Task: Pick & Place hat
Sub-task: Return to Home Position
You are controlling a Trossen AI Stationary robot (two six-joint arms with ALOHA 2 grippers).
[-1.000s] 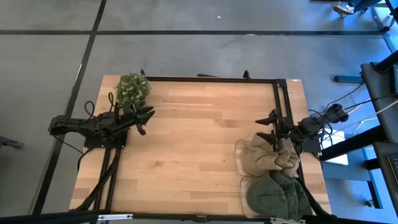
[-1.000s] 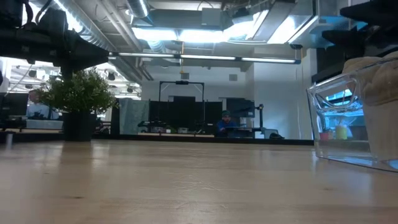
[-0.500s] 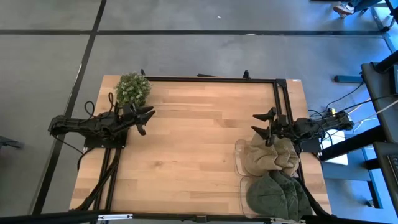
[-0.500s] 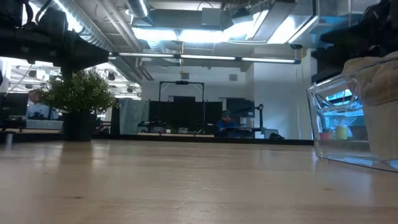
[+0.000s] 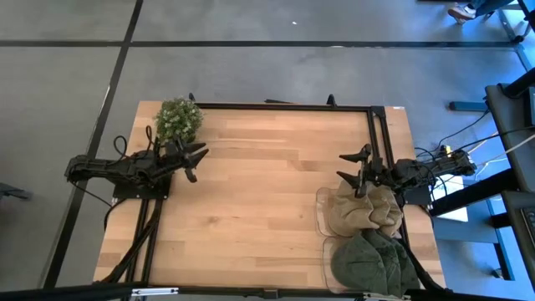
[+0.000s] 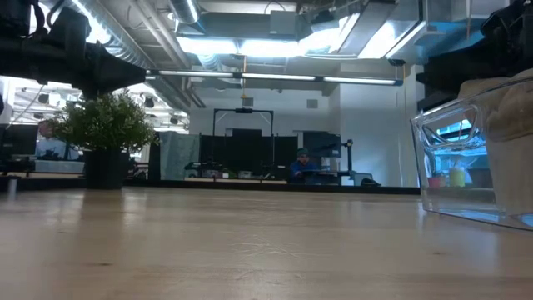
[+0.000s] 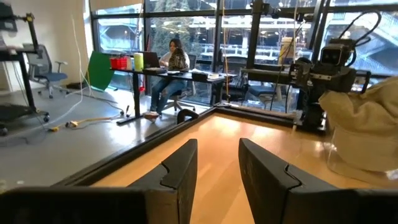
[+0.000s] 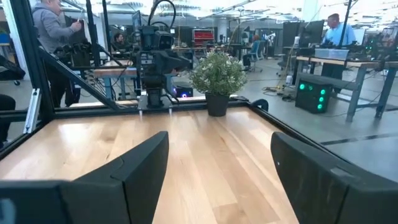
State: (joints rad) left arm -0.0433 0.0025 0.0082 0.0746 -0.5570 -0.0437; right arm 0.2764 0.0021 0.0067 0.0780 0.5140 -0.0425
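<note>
A tan hat [image 5: 364,213] lies heaped in a clear plastic container [image 5: 322,205] near the table's right edge. It also shows in the left wrist view [image 7: 367,118] and the low view [image 6: 510,117]. A dark green hat [image 5: 368,261] fills a second clear container at the near right corner. My right gripper [image 5: 349,167] is open, hovering just beyond the tan hat's far-left side and pointing toward the table's left; its wide-spread fingers frame the right wrist view [image 8: 221,168]. My left gripper [image 5: 195,160] is open at the left side, beside the plant [image 7: 216,171].
A small potted plant [image 5: 178,119] stands at the far left corner, just behind my left gripper, and also shows in the right wrist view [image 8: 217,78]. A black frame rail [image 5: 284,106] runs along the far and right edges. Bare wood [image 5: 259,192] spans the table's middle. People sit at desks in the room beyond.
My right gripper has shifted a little toward the table's left, off the tan hat's top, and its arm has dropped lower and flatter. The hats and my left arm have kept still.
</note>
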